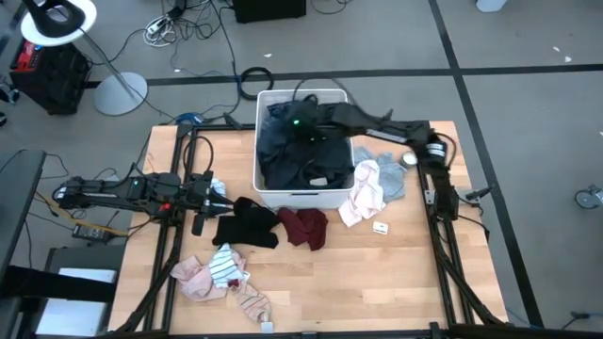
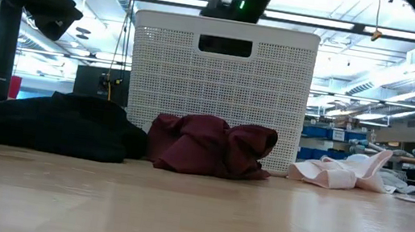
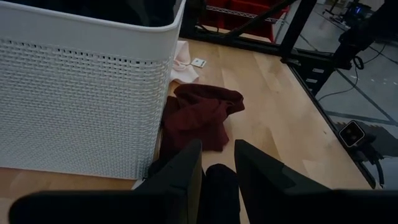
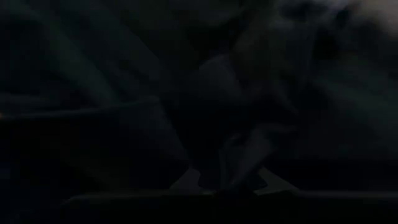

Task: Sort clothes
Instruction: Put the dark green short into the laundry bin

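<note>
A white slotted basket (image 1: 303,196) stands at the table's far middle, filled with dark clothes (image 1: 292,155). My right gripper (image 1: 296,122) reaches down into it from the right, among dark cloth (image 4: 249,93). My left gripper (image 1: 224,203) hovers open above the left end of a black garment (image 1: 247,226), which lies on the table and shows between the fingers in the left wrist view (image 3: 221,183). A maroon garment (image 1: 303,226) lies in front of the basket. A white-pink piece (image 1: 364,188) and a grey piece (image 1: 394,179) lie to its right.
A striped sock (image 1: 226,264) and pink pieces (image 1: 193,279) lie at the near left, and another pink piece (image 1: 252,303) lies near the front edge. A small white tag (image 1: 381,227) lies right of the maroon garment. Bare wood (image 1: 377,282) spans the near right.
</note>
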Robot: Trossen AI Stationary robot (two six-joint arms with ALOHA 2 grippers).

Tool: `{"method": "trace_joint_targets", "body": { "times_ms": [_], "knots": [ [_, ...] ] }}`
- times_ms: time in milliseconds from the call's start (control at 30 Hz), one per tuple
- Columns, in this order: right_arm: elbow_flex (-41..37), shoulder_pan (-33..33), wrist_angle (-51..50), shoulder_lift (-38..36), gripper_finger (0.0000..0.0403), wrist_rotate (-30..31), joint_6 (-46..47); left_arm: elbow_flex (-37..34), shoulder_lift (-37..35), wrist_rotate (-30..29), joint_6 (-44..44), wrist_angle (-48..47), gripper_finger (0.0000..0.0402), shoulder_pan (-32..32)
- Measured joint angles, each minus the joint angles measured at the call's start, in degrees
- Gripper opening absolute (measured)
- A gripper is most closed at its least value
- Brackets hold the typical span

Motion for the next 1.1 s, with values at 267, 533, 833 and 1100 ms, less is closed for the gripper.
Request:
{"method": "trace_joint_targets", "body": {
  "times_ms": [267, 533, 833, 1100],
  "knots": [
    [0.28, -1.87, 0.78, 11.64, 0.0004, -7.75, 1.65, 0.00, 0.00, 0.00, -0.04, 0.08, 0.0102, 0.00],
    [0.29, -3.47, 1.44, 14.94, 0.0018, -11.61, 2.11, 0.00, 0.02, 0.00, -0.04, 2.85, 0.0102, 0.00],
    [-0.28, -3.49, 0.38, 5.69, 0.0079, -11.49, 2.50, 0.00, 0.02, 0.00, -0.04, 9.06, 0.0102, 0.00],
    [-0.23, -2.02, -2.29, -2.69, 0.0131, -11.13, 2.52, 0.00, 0.03, 0.00, -0.42, 13.77, 0.0102, 0.00]
  ]
}}
